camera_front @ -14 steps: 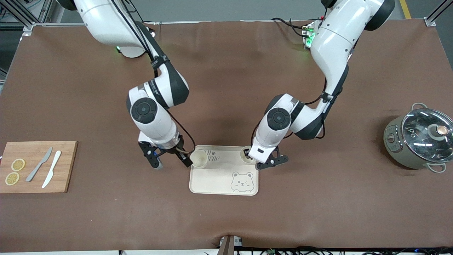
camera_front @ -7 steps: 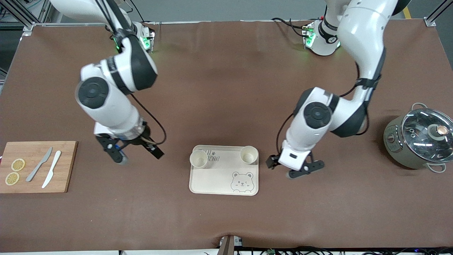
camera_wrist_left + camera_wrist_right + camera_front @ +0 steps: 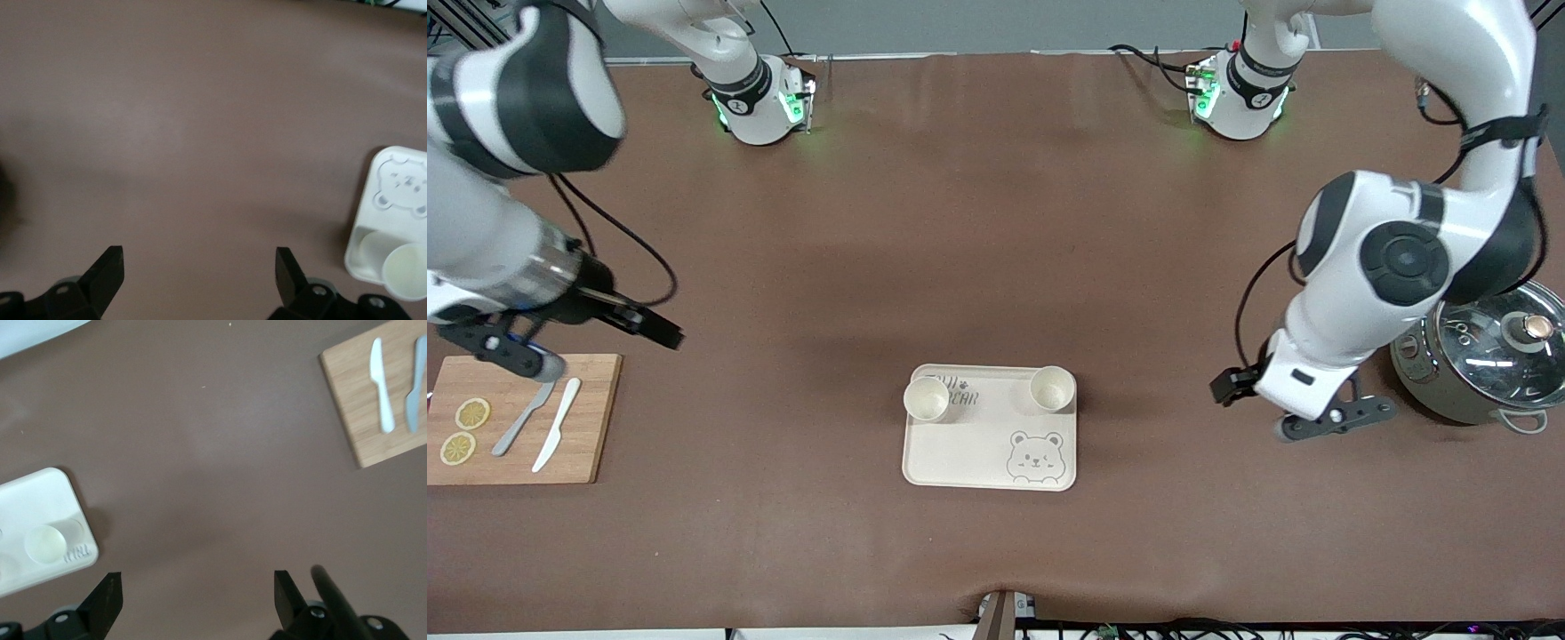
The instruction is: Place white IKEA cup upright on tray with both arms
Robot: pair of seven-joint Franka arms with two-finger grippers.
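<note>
Since the earlier frames both arms had withdrawn from the tray (image 3: 991, 444) toward opposite table ends. The left claw (image 3: 1303, 411) and right claw (image 3: 574, 342) hung wide open, empty. Both cups (image 3: 927, 398) (image 3: 1053, 388) stood upright on the tray's corners farther from the front camera, mid-table. They looked light, rigid and smooth, so a grip across the rim or wall would probably suit best.

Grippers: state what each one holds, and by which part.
Nothing is held. The left gripper is open over bare table; the right gripper is open too. Both cups stand upright on the tray.
</note>
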